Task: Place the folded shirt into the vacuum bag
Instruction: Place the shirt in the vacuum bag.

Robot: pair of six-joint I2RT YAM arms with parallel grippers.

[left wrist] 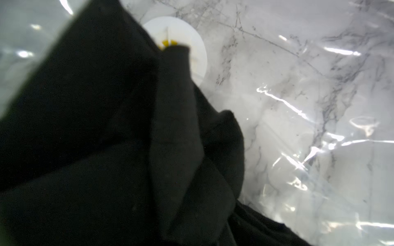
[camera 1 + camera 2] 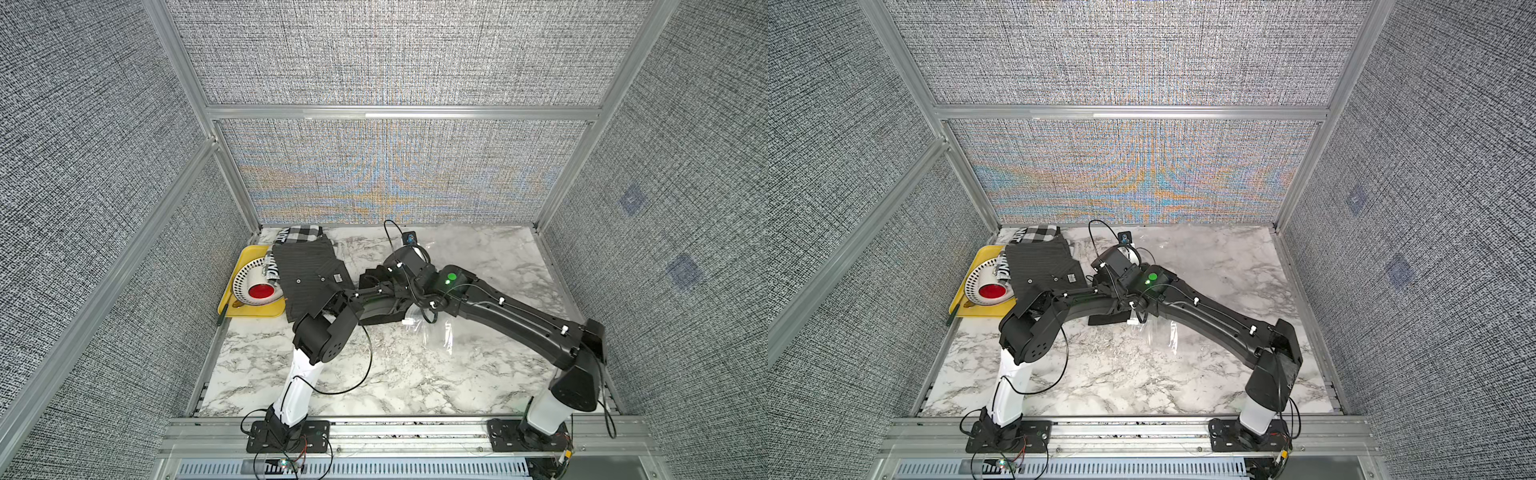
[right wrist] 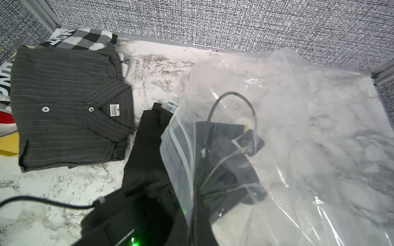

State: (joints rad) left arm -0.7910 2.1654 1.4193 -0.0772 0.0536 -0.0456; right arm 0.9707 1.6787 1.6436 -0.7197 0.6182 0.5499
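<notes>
The folded shirt [image 3: 147,149] is black and lies half inside the mouth of the vacuum bag [image 3: 298,127], a see-through crinkly sheet on the marble table [image 2: 374,374]. My left arm reaches into the bag. Through the plastic my left gripper [image 3: 248,137] shows dimly near the round white valve [image 1: 191,38]. In the left wrist view black cloth [image 1: 106,127] hides the jaws. My right gripper [image 3: 193,234] is shut on the bag's zip-seal edge [image 3: 181,153] and holds it raised. The small white clip [image 2: 408,322] sits on that edge. In both top views the crossed arms hide the grippers.
A grey striped folded shirt [image 2: 307,270] lies at the back left on a checkered cloth [image 2: 305,235]. Beside it a yellow tray [image 2: 231,300] holds a white device with a red disc [image 2: 259,291]. Grey fabric walls [image 2: 395,174] close in three sides.
</notes>
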